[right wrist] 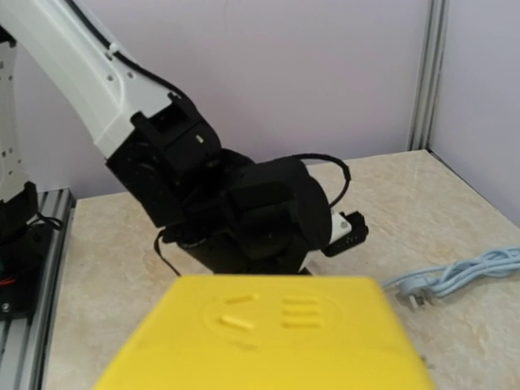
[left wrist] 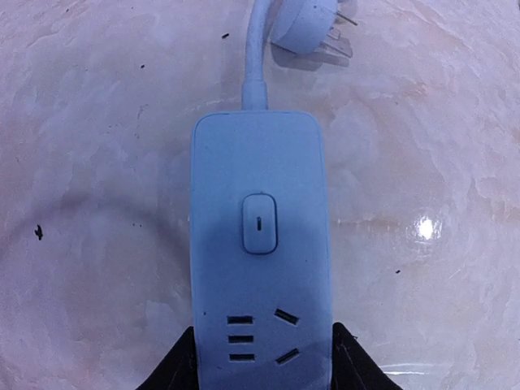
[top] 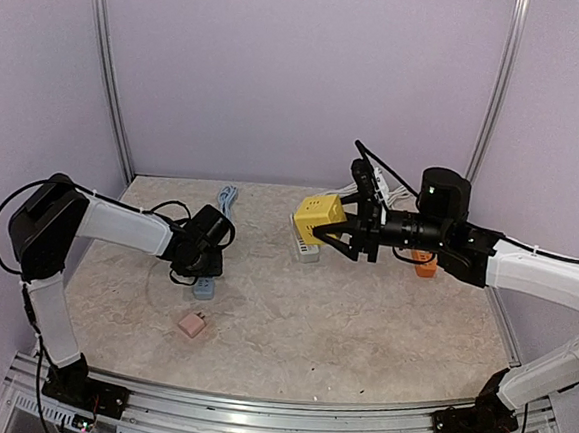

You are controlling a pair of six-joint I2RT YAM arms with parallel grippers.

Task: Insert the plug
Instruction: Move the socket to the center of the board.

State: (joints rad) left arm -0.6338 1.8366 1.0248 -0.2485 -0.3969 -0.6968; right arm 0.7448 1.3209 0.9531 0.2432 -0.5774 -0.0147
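Item 1: blue power strip (left wrist: pixel 260 244), flat on the bench (top: pixel 361 332) toward its left edge. Left gripper (left wrist: pixel 264 366) fingers (left wrist: pixel 183 367) clasp its sides, likely to steady it.
Item 2: yellow plug block (top: pixel 319 217), raised over the far middle, clenched in right gripper (top: pixel 341 231), apparently ready for insertion.

A blue power strip (left wrist: pixel 260 171) lies flat; yellow cube socket (top: pixel 320 215) held aloft.

Marbled beige table (top: pixel 292 317), glossy top. Pale lilac walls (top: pixel 301 67) behind table & on both sides. Slim metal posts (top: pixel 110 72) rise at table's far corners. Alu rail (top: pixel 274 416) along table's near edge. Light glare (left wrist: pixel 424 227) on tabletop.
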